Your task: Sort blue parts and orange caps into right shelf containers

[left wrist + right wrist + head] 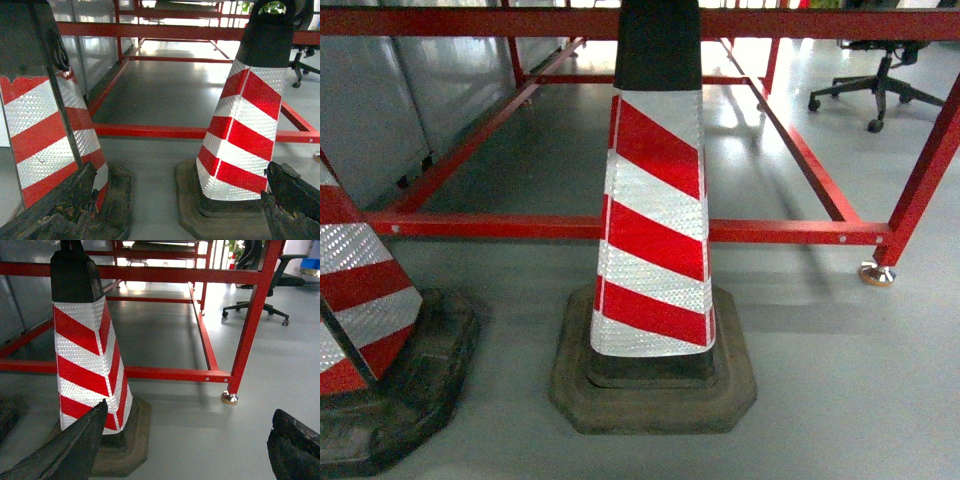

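Currently blue items, likely crates, show in the far background on the right, but no orange caps appear in any view; their location cannot be told. 2 striped traffic cones stand on the grey floor before a red steel frame (620, 228): centre cone (655, 230) and left cone (360, 300). Left gripper (175, 210) and right gripper (185, 450) both hang spread apart and empty, low near the floor, likely a travel posture. Judgement: sorting not begun.

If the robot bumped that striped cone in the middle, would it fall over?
Probably not easily: the cone stands on a wide, thick black base that looks heavy. It would likely scrape along the smooth floor rather than tip. A shove near the top seems riskier.
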You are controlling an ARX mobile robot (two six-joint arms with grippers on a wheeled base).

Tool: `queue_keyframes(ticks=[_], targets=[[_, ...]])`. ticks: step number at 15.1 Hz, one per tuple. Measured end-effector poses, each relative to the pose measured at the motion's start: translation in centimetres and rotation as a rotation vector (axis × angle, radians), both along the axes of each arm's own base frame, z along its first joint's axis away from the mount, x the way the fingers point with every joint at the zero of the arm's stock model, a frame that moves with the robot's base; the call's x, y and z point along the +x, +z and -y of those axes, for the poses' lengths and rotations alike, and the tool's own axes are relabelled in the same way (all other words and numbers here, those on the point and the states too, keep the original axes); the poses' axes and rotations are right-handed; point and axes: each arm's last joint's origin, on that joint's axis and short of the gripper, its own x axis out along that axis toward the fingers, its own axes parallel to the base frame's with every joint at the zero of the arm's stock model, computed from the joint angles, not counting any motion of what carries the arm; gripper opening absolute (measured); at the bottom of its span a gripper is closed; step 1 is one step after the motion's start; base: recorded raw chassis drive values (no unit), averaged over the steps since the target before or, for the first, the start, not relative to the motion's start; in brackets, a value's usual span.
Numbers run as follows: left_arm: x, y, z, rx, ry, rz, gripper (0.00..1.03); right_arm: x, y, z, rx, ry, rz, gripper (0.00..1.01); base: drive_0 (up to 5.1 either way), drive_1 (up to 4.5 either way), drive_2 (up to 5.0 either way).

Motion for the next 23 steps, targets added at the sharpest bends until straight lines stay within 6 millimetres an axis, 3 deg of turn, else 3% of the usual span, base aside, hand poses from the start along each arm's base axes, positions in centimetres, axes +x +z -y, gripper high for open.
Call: queue_keyframes(ticks=[23], targets=[[0.00, 0.00, 0.00, 0.009, -0.001, 0.000, 0.98, 0.00, -0.01, 0.00, 0.001, -0.001, -0.001, 0.98, 0.0, 0.00, 0.0]])
